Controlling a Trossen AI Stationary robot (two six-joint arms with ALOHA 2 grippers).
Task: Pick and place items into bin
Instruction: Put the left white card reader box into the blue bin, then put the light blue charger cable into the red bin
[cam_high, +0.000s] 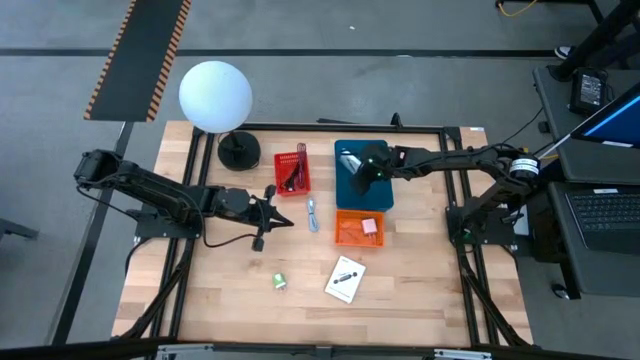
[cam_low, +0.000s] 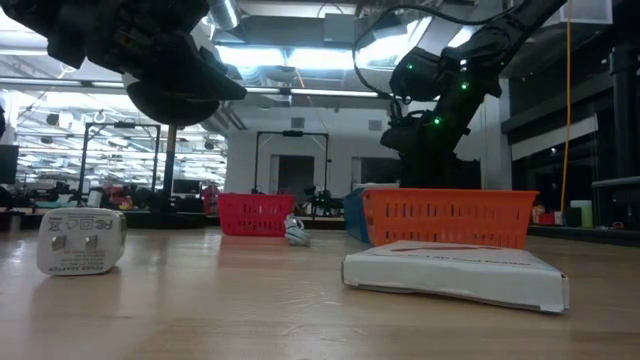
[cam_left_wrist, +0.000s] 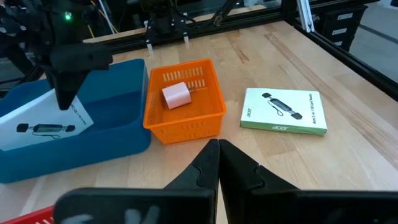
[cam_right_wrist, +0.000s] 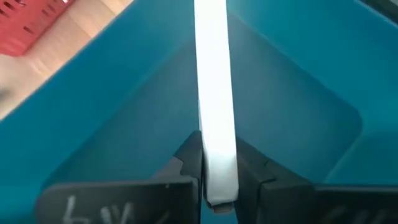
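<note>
My right gripper (cam_high: 358, 180) hangs over the blue bin (cam_high: 378, 196) and is shut on a white card with a black mark (cam_left_wrist: 43, 122). My left gripper (cam_left_wrist: 217, 149) is shut and touches nothing; it hovers above the table beside the blue-white bundled cable. A pink square (cam_left_wrist: 176, 94) lies in the orange basket (cam_left_wrist: 186, 121). A maroon cable (cam_high: 295, 172) sits in the red basket (cam_high: 281, 160). A white card with a green edge (cam_left_wrist: 283, 111) lies flat on the wood. A small white and green block (cam_high: 280, 282) stands near the table's near side. My right gripper (cam_right_wrist: 214, 171) pinches the white card's edge (cam_right_wrist: 214, 146) between its two fingers (cam_right_wrist: 186, 158), coming from above and pointing down into the blue bin (cam_right_wrist: 292, 93). The card stands edge-on between the fingers and slants down inside the bin. Whether its lower end touches the floor, I cannot tell.
A white globe lamp (cam_high: 215, 93) on a black base (cam_high: 239, 150) stands at the far left of the table. The three containers sit close together at the middle. Open wood lies along the near edge around the card (cam_high: 345, 278) and the block (cam_low: 80, 240).
</note>
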